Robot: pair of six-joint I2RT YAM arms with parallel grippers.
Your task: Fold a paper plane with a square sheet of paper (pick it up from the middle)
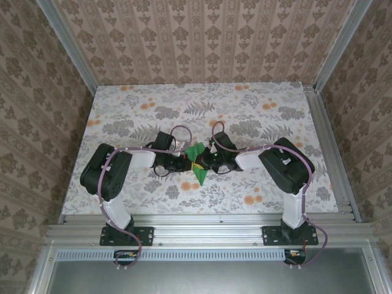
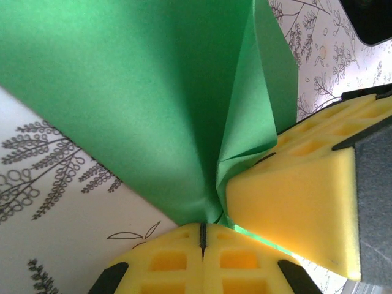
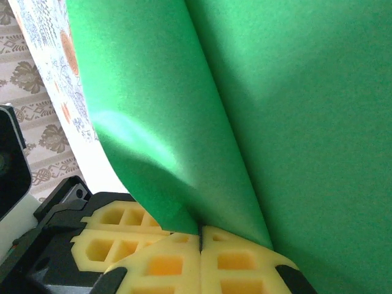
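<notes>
From above, the left claw point(image 1: 185, 164) and right claw point(image 1: 209, 162) meet nose to nose with the green paper point(image 1: 196, 153) between them, its long axis crossing their line. Left wrist: the left claw is pinched tight on the paper's fold, and the sheet fans out straight ahead. Right wrist: same deal, the right claw is clamped on the paper, so I'd say neither arm's nearer.

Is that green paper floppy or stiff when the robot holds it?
Probably floppy: the green paper curls in a soft bend above the right tool. It likely takes creases well, since sharp folds fan out from the left tool. It seems light too, as both tools pinch it by small bits without it tearing.
</notes>
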